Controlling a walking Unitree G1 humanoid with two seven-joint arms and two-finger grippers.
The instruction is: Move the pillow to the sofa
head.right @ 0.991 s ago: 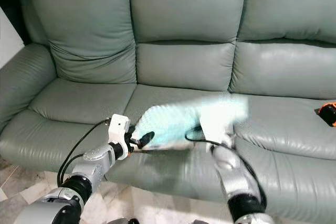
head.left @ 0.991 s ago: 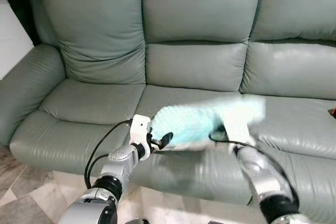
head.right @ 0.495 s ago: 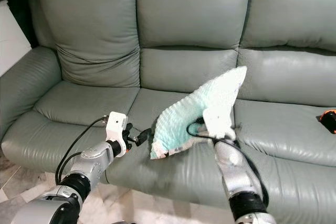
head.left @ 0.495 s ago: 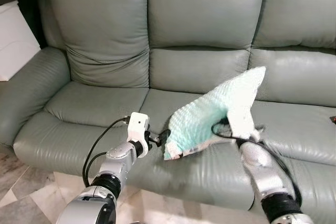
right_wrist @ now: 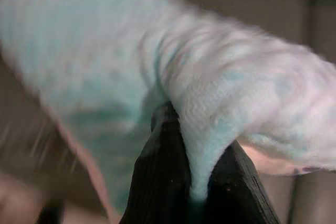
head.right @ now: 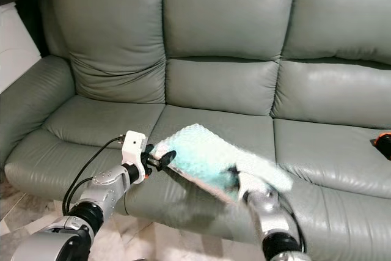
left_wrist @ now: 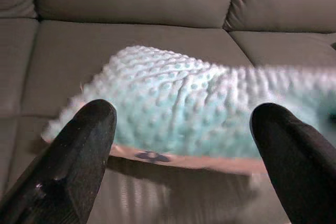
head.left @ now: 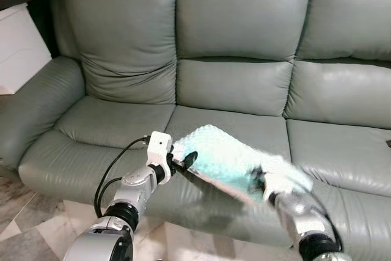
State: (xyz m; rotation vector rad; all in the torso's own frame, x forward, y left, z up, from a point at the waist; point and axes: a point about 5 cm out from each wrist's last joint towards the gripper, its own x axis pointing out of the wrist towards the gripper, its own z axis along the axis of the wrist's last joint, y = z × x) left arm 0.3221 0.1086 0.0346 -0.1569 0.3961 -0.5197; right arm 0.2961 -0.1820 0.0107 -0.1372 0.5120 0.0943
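A mint-green bumpy pillow (head.left: 223, 160) hangs low over the front of the middle seat of the grey-green leather sofa (head.left: 232, 84); its right part is blurred. My right gripper (head.left: 259, 183) is shut on the pillow near its middle, and the right wrist view shows the fabric (right_wrist: 105, 66) pinched between the two black fingers (right_wrist: 163, 150). My left gripper (head.left: 181, 162) is open at the pillow's left edge. In the left wrist view its fingers (left_wrist: 86, 145) stand wide apart with the pillow (left_wrist: 178, 114) just ahead of them.
A white cabinet (head.left: 18, 47) stands left of the sofa's armrest (head.left: 33, 105). A small orange and black object (head.right: 383, 145) lies on the right seat at the picture's edge. Tiled floor (head.left: 18, 230) shows at the lower left.
The pillow, tilted up with its right corner high half a second ago, has come down nearly flat over the seat front. My right gripper dropped with it. The left gripper stayed near the left edge.
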